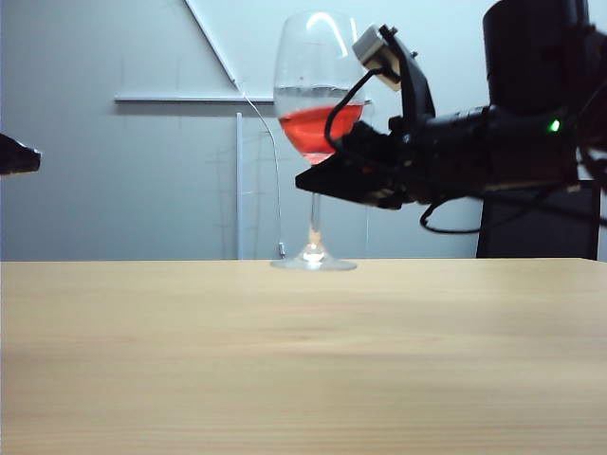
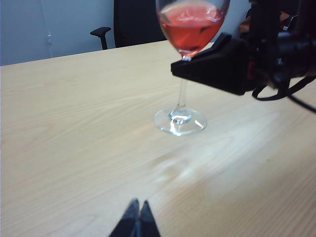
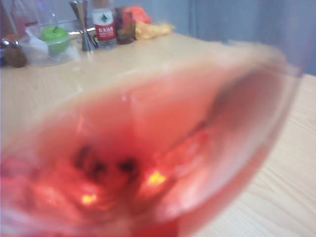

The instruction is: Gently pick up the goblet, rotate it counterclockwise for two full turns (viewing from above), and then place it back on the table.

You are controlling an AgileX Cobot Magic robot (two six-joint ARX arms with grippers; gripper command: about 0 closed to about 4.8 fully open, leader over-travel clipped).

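Beige table (image 1: 190,360) | goblet (image 1: 318,104) near its far edge, stem vertical, foot above wood | my right gripper (image 1: 318,180) clamps the stem beneath the bowl | left gripper (image 2: 138,219) pinched together, well apart.

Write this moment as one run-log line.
right gripper: shut on goblet stem | goblet foot: held above table | left gripper: shut, apart

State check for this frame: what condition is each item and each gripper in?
goblet: upright, part-filled with red liquid, foot above the table.
right gripper: shut on the goblet where stem meets bowl.
left gripper: shut, holding nothing, well above the table, away from the goblet.
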